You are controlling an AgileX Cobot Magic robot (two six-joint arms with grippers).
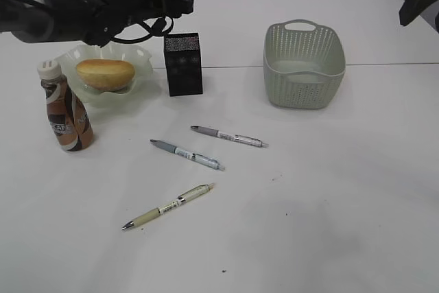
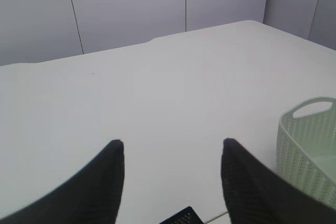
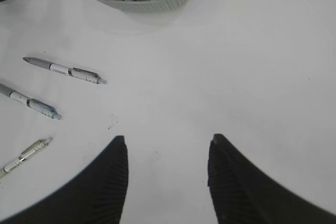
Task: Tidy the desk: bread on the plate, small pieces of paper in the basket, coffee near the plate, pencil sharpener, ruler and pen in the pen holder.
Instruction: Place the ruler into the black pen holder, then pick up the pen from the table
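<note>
While three pens (image 1: 188,154) lie slantwise mid-bench, nearer the viewer than the pen holder (image 1: 183,64), the left gripper (image 2: 173,182) hovers over that holder, parted and empty; the right gripper (image 3: 167,177) likewise gapes.

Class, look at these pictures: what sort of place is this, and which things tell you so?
Probably a staged desk in a lab or office: a plain white desk against blank wall panels, with pens, a black mesh pen holder and a robot arm.
</note>
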